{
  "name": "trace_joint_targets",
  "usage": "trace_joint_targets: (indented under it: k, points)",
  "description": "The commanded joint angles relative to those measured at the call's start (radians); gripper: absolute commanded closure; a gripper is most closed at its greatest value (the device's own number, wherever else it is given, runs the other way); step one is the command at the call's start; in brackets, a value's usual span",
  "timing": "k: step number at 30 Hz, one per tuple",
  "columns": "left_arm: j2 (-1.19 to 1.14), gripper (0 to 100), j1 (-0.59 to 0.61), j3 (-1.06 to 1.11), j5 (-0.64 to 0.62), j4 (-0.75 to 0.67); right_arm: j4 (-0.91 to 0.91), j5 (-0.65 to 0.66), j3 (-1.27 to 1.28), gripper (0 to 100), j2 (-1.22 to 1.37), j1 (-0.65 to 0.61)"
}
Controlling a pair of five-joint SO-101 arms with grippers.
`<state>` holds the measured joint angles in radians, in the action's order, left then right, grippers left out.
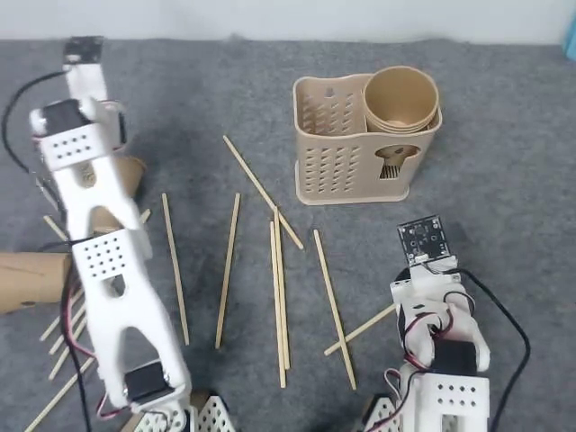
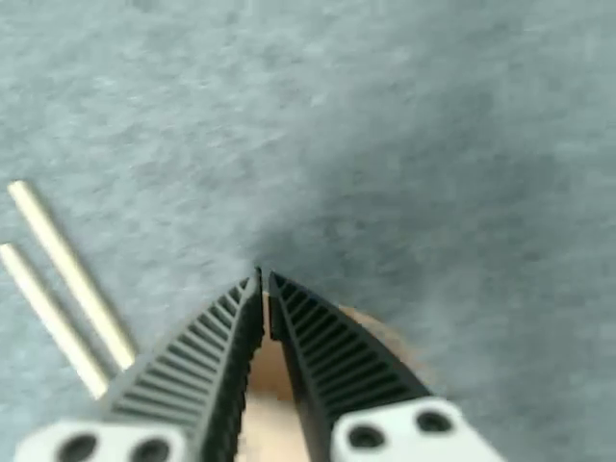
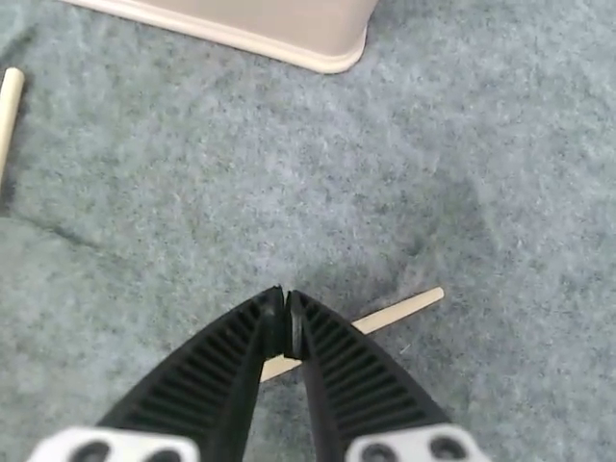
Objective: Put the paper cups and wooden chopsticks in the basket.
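- The basket (image 1: pixel 346 148) is standing in the upper middle of the high view, on the grey carpeted desk (image 1: pixel 513 180).
- A stack of cups (image 1: pixel 401 97) is sitting upright in the basket's right-hand compartment.
- A lone cup (image 1: pixel 27 279) is lying on its side at the left edge of the frame.
- A half-hidden cup (image 1: pixel 133 171) is peeking out from under the left arm (image 1: pixel 112 261) in the upper left.
- Loose chopsticks (image 1: pixel 277 297) are lying flat across the middle of the frame, below the basket, and some are touching or crossing.
- More sticks (image 1: pixel 59 397) are lying in the lower left, beside and under the left arm.
- A slanted chopstick (image 1: pixel 364 330) is lying in the lower right, with one end running under the right arm (image 1: pixel 450 396).
- The left jaws are pressing together, leaving only a thin slit. A tan surface (image 2: pixel 272 385) is showing between and beneath them, and I cannot tell whether they are touching it. Two sticks (image 2: pixel 72 274) are lying near them.
- The right jaws are pressing together right over the slanted chopstick. They are not pinching it.
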<state>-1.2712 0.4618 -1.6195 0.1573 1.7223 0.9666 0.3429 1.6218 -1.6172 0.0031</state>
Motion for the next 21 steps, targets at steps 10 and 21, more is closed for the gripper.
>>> trace_joint_targets:
  k: [10, 21]
  points:
    - [0.216, 99, 0.075, 0.355, 0.227, 0.037, 0.01, 0.044, -0.011, 99.0, -0.012, -0.008]
    - [0.89, 99, 0.041, 1.179, 0.399, 0.037, 0.01, 0.046, -0.011, 99.0, -0.012, -0.008]
